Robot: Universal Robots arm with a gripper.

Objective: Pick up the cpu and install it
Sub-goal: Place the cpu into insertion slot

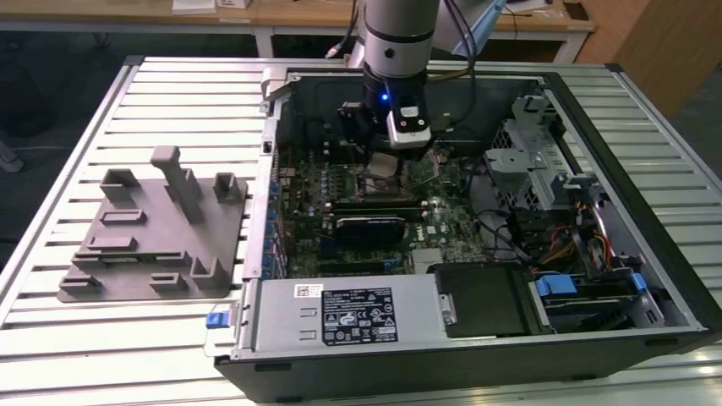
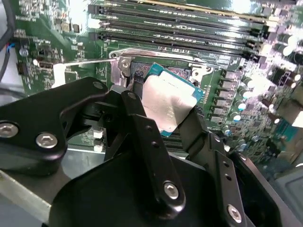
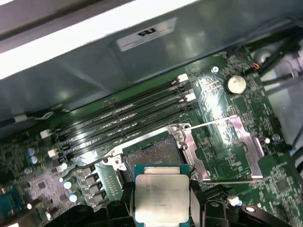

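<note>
In the second wrist view the gripper [image 2: 166, 109] pinches the cpu [image 2: 170, 97], jaws closed on its two opposite edges, holding it just above the open socket [image 2: 139, 66] on the motherboard [image 2: 47, 28].

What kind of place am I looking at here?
Probably a robotics lab workbench: an open desktop computer case lies on a slatted metal table, a grey fixture tray sits beside it, and the gripper holds the cpu near the motherboard socket.
</note>
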